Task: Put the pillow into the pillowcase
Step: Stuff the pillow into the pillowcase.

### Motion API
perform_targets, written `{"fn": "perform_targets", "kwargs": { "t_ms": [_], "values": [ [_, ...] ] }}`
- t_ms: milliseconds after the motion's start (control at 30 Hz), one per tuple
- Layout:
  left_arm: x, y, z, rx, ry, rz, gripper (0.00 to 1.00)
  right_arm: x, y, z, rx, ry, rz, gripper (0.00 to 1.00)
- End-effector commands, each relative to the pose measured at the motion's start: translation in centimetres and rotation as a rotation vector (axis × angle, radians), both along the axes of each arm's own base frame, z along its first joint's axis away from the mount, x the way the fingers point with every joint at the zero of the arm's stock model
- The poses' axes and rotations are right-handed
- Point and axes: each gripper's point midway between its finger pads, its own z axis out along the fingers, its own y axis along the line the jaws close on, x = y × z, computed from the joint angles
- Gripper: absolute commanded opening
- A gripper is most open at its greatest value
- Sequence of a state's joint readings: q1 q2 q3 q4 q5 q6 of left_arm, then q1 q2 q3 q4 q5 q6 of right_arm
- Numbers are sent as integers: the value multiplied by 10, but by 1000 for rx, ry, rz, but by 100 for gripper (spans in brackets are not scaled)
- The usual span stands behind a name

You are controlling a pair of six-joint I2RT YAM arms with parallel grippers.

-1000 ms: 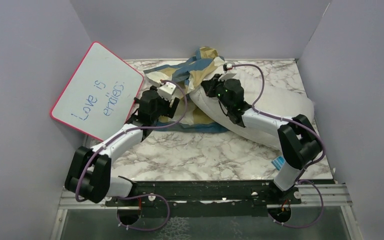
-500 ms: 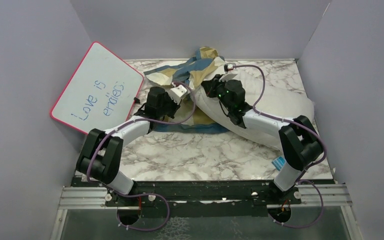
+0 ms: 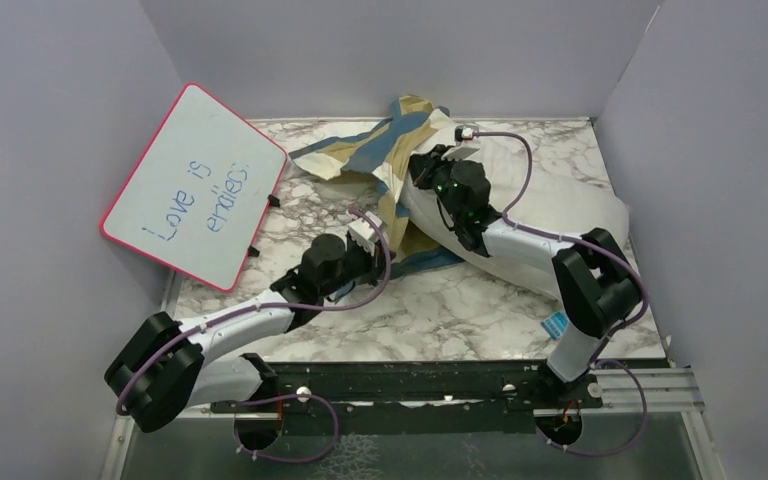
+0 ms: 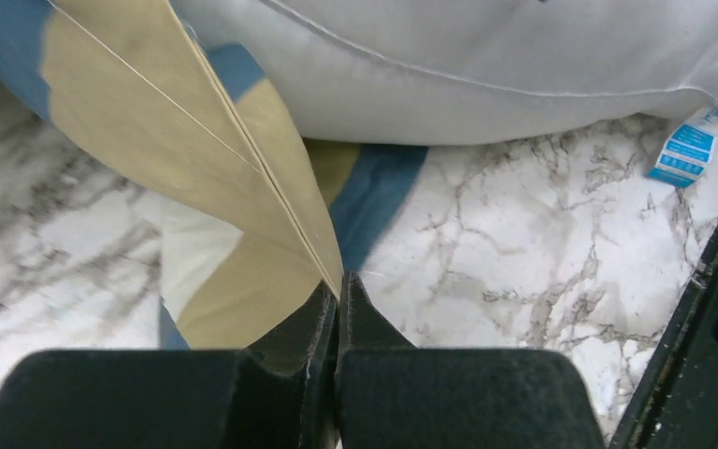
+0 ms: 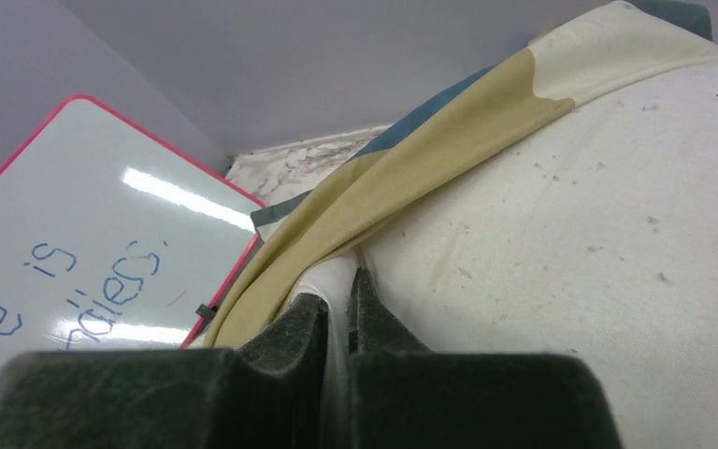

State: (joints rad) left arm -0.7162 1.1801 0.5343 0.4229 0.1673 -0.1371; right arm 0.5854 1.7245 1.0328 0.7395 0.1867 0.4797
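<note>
Pillow (image 3: 572, 205) is laid at the right of the marble table (image 3: 440, 300), its left end tucked just inside the checked pillowcase (image 3: 400, 125); the left gripper (image 4: 338, 297) is pinched tight on the case's lower edge, the right gripper (image 5: 349, 297) clamped on pale cloth at the upper rim, judged the case too. Both edges should be kept taut and drawn evenly over the pillow so neither hem is lost. Counted: one pillow, one pillowcase, one whiteboard (image 3: 195, 180), two grippers
</note>
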Motion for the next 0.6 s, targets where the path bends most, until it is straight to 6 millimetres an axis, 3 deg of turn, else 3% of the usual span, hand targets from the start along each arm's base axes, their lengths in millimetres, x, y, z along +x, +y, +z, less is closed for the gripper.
{"fn": "perform_targets", "kwargs": {
  "t_ms": [0, 67, 233, 300, 400, 567],
  "values": [
    [-18, -5, -26, -46, 91, 107, 0, 16, -23, 67, 253, -162, -133, 1],
    [-21, -10, -30, -80, 113, 116, 0, 15, -18, 66, 281, -154, -108, 1],
    [-24, -27, -15, -177, 139, 104, 0, 5, 4, 49, 233, -114, 21, 2],
    [-25, -28, -12, -189, 143, 105, 0, -2, 14, 41, 127, -83, 93, 17],
    [-26, -21, -9, -224, 163, 141, 17, -22, 12, 27, -68, -16, 173, 40],
    [-31, -7, -1, -280, 166, 184, 25, -59, -2, 19, -336, 15, 336, 58]
  ]
}}
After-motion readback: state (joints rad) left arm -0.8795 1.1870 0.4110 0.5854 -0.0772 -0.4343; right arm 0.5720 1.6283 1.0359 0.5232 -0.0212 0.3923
